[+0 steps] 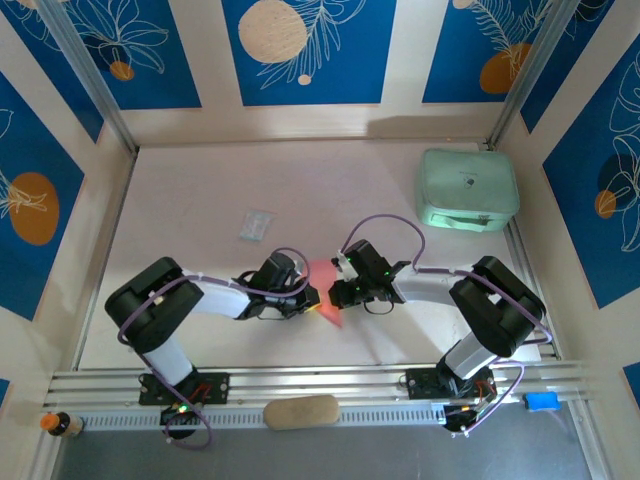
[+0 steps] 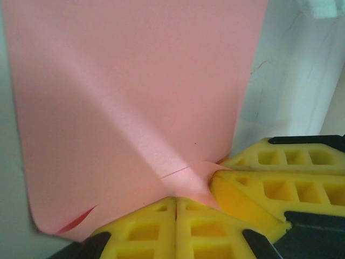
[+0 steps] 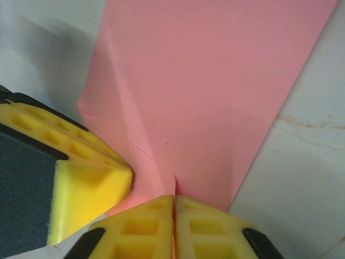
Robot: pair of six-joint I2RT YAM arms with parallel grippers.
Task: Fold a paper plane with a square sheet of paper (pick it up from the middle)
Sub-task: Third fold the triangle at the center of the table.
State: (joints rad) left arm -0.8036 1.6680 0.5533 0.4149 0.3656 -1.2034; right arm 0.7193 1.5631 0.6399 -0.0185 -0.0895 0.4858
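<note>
From above, two arms meet at the middle of the desk (image 1: 200, 190). One square sheet of paper (image 1: 326, 275), salmon pink, lies between the left fingers (image 1: 311, 297) and the right fingers (image 1: 336, 293), on the surface. Also here are one clear packet (image 1: 257, 224), one mint-green case (image 1: 468, 190) at the far right, and one tan pad (image 1: 302, 411) on the near rail.

In the left wrist view, the left fingers (image 2: 140, 229), two yellow pads, are pressed together on the sheet's (image 2: 135, 108) lower edge. One right finger (image 2: 269, 181) touches it from the side. The paper is plain and matte, with a soft diagonal crease and a curled corner.

In the right wrist view, the right fingers (image 3: 145, 226) pinch the sheet (image 3: 215, 97), a pink sliver showing in their seam. One left finger (image 3: 89, 186) lies beside them, and faint fold lines run up from the grip.
</note>
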